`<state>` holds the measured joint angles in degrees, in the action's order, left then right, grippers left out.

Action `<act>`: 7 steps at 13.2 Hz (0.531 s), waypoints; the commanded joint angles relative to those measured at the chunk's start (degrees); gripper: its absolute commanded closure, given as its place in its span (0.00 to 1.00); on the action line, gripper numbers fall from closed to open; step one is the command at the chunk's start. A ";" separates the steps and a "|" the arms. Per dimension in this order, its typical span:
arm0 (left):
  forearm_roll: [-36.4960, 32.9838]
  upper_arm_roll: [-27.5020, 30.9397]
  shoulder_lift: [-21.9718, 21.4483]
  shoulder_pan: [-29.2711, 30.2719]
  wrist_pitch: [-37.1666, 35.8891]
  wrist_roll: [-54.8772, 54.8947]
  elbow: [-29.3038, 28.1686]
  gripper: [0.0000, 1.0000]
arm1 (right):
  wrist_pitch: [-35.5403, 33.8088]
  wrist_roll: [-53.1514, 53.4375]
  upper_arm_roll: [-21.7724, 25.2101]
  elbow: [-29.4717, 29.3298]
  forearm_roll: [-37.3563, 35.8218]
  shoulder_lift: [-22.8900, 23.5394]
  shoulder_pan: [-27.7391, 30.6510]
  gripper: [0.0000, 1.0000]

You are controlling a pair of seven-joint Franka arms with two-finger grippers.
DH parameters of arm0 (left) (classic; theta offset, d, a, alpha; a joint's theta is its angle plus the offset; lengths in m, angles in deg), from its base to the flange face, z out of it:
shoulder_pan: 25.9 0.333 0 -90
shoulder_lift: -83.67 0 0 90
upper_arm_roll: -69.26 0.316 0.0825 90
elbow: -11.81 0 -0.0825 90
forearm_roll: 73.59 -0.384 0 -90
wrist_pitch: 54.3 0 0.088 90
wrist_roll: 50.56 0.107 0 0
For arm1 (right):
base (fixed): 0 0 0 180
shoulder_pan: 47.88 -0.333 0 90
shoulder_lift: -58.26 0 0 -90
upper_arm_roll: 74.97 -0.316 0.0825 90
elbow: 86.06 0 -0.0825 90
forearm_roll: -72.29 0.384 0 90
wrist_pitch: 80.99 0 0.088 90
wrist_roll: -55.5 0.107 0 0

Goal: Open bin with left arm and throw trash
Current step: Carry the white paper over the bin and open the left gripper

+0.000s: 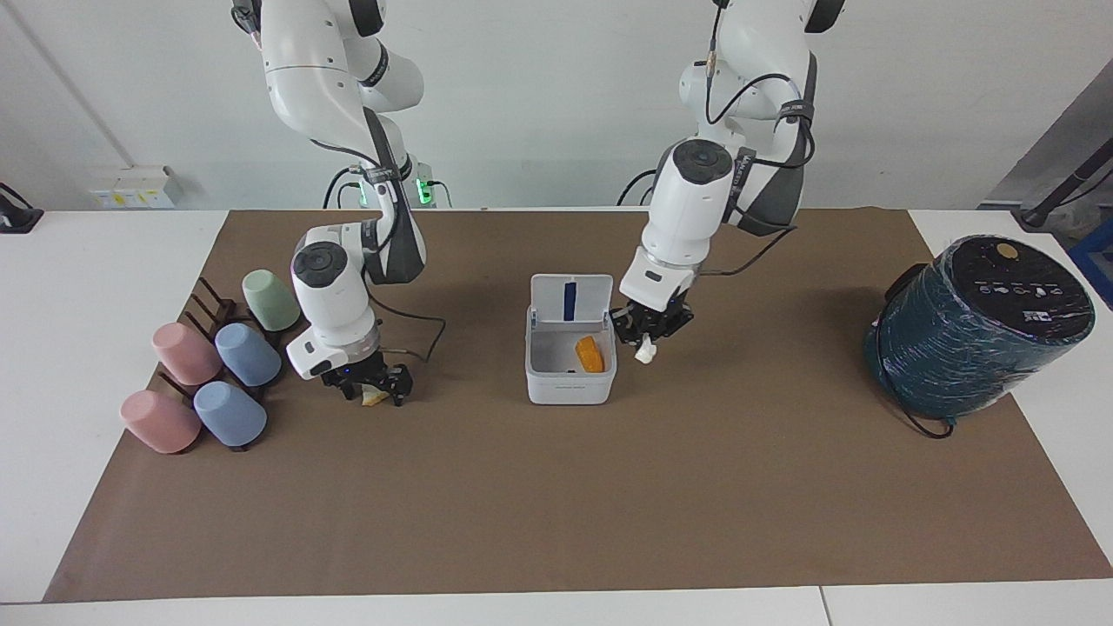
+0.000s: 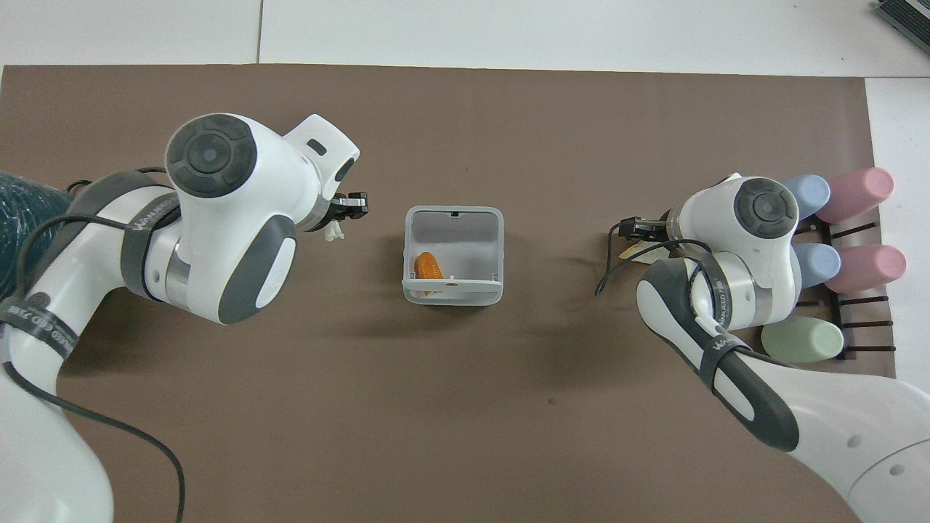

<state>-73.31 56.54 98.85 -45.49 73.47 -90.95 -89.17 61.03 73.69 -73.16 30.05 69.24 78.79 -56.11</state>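
Note:
The white bin (image 1: 569, 387) stands mid-mat with its lid (image 1: 571, 300) up, blue strip showing. The orange corn piece (image 1: 589, 355) lies inside it; it also shows in the overhead view (image 2: 427, 265). My left gripper (image 1: 648, 335) is shut on the white paper wad (image 1: 644, 352) and holds it in the air just beside the bin's wall, toward the left arm's end; the wad shows in the overhead view (image 2: 333, 232). My right gripper (image 1: 374, 391) is down at the mat on the pale bread wedge (image 1: 376, 398), beside the cups.
Pastel cups (image 1: 230, 409) lie on a dark rack at the right arm's end of the mat. A big dark-teal wrapped cylinder (image 1: 974, 326) with a cable stands at the left arm's end. The brown mat (image 1: 556, 504) covers the table.

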 commanded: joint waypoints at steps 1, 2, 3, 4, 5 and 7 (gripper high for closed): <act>3.24 0.94 1.26 -3.34 4.85 -3.72 0.08 1.00 | -1.13 -1.32 -0.14 0.69 1.29 -1.02 0.05 0.51; 3.24 0.94 1.35 -3.87 5.47 -5.48 -0.10 1.00 | -1.22 -1.58 -0.14 0.69 1.29 -1.02 0.05 0.97; 3.24 0.94 1.43 -4.74 6.78 -7.23 -0.45 0.99 | -1.31 -1.85 -0.14 0.60 1.29 -1.02 0.05 1.00; 3.24 0.86 1.44 -4.84 8.10 -8.38 -1.15 0.72 | -1.48 -2.63 -0.14 0.60 1.29 -1.02 0.40 1.00; 3.33 0.85 1.44 -5.10 8.37 -8.74 -1.42 0.36 | -1.83 -2.99 -0.14 0.43 1.29 -0.93 0.49 1.00; 3.41 0.94 1.43 -5.10 8.11 -8.83 -1.33 0.06 | -2.62 -2.99 -0.14 0.08 1.38 -0.93 0.58 1.00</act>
<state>-71.23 56.56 100.64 -49.80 80.33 -99.21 -89.62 60.24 73.35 -73.19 29.92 69.36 77.86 -56.42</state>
